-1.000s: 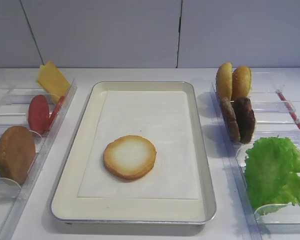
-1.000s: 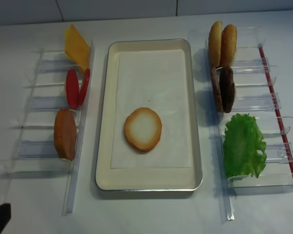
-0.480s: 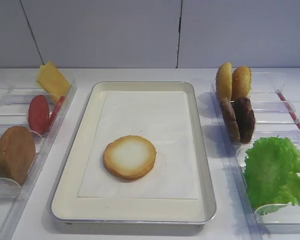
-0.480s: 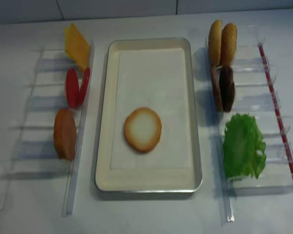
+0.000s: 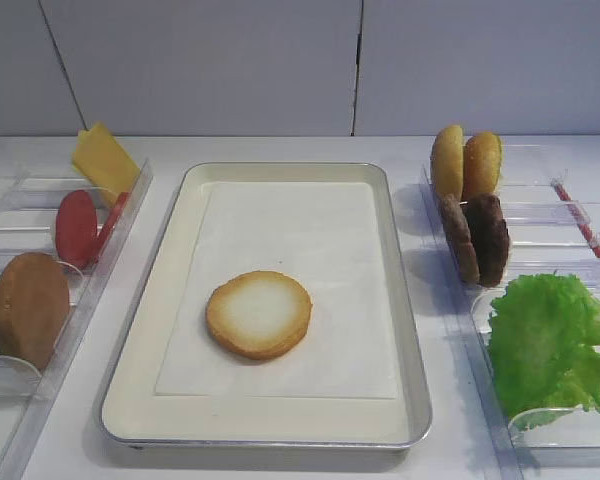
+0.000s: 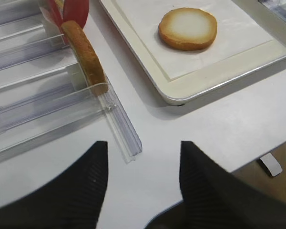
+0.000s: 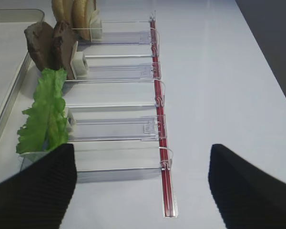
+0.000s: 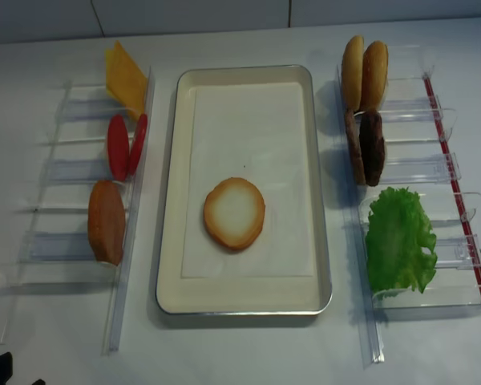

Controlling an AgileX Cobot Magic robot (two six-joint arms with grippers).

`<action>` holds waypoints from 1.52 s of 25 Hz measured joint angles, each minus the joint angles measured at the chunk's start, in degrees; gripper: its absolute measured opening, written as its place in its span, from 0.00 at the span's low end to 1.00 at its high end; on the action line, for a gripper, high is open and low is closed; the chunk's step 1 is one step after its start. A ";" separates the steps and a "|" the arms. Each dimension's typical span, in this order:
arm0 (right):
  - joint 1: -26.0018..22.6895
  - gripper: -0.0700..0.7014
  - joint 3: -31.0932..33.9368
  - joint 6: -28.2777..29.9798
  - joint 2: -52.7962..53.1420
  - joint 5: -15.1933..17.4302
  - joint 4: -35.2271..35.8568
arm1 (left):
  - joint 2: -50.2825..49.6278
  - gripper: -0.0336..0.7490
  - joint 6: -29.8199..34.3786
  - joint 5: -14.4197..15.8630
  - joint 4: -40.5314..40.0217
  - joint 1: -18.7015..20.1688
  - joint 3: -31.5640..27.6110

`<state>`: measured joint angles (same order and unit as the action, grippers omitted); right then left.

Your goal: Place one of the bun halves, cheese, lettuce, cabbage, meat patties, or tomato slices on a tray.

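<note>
A bun half [image 5: 259, 314] [image 8: 235, 212] [image 6: 188, 28] with a pale cut face lies flat on the white paper in the silver tray [image 5: 400, 290] [image 8: 167, 200], toward its near end. Cheese [image 5: 104, 157], two tomato slices [image 5: 76, 227] and a brown domed bun [image 5: 28, 308] stand in the left bins. Meat patties [image 5: 477, 238] [image 7: 50, 43] and lettuce [image 5: 552, 340] [image 7: 45, 112] sit in the right bins. My left gripper [image 6: 143, 164] hangs open and empty over bare table near the front left edge. My right gripper [image 7: 142, 164] is open and empty beside the right bins.
Clear plastic bins line both sides of the tray [image 8: 56, 168] [image 8: 421, 168]. A golden bun pair [image 5: 465, 162] stands at the back right. A red strip [image 7: 161, 138] runs along the right bins. The table's front edge [image 6: 257, 155] is close to my left gripper.
The dark tip of my left arm at the bottom left of the overhead view slid out of frame and shows again at the corner. The food has not moved.
</note>
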<state>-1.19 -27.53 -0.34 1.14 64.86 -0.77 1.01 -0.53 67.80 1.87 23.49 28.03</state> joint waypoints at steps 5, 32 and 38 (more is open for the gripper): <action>0.00 0.84 0.00 0.00 0.00 0.00 0.00 | 0.00 0.45 -1.33 0.00 -2.70 0.00 0.00; 0.00 0.84 0.00 0.34 0.00 0.00 0.00 | 0.00 0.45 -1.67 0.00 -4.21 -22.26 0.00; 0.00 0.84 0.00 0.00 0.00 0.00 0.00 | 0.00 0.45 -1.67 0.00 -4.21 -22.26 0.00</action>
<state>-1.19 -27.53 -0.34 1.14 64.86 -0.77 1.01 -2.20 67.80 -2.35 1.24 28.03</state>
